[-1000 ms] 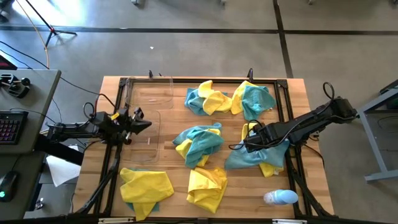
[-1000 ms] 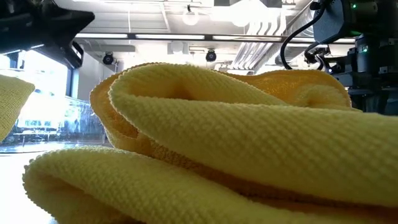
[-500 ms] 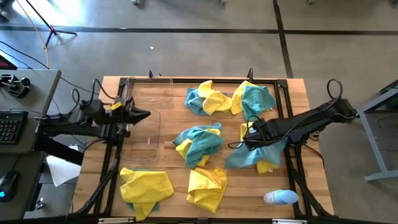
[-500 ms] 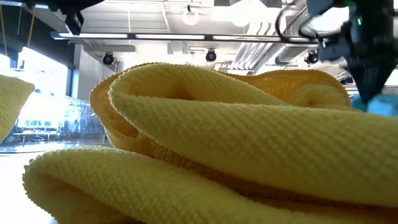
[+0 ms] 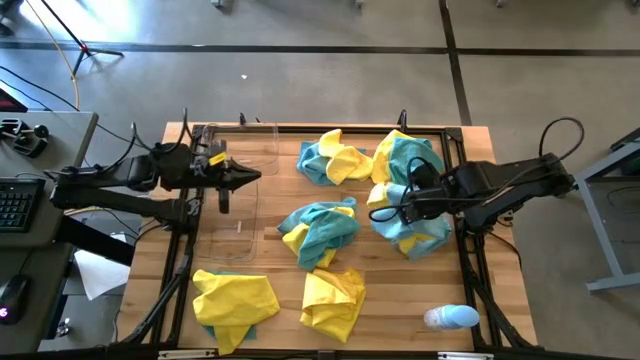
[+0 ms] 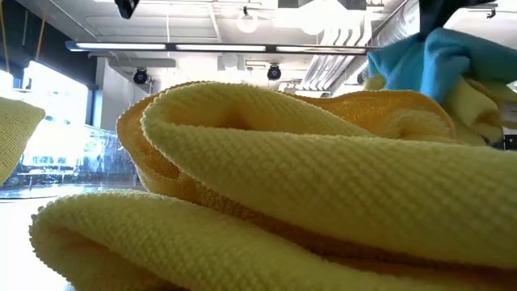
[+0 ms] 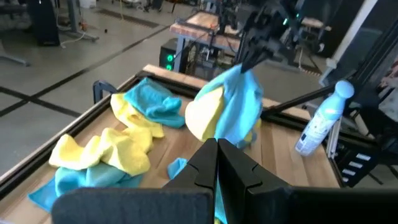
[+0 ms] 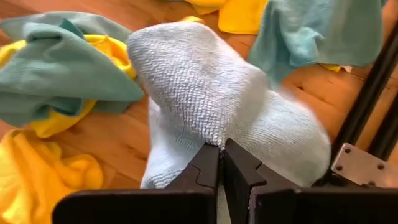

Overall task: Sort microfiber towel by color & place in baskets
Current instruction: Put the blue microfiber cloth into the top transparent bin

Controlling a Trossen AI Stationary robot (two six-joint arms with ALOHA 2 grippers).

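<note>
Held towel: teal-blue microfiber towel (image 5: 408, 222), fuzzy, bunched, hanging with a yellow cloth clinging to it, lifted near the tabletop's right edge.
Right gripper (image 5: 405, 203): fingers clamped on the held towel's fold.
Left gripper (image 5: 252, 178): fingers closed, empty, over the baskets (image 5: 238, 170) by the left edge.
Baskets: two clear bins, nothing visible inside.
Towel heaps on the tabletop: five, namely two mixed yellow-and-teal at the far edge, one mixed at centre, two mainly yellow at the near edge.
Spray bottle (image 5: 451, 317): one, near-right corner.
</note>
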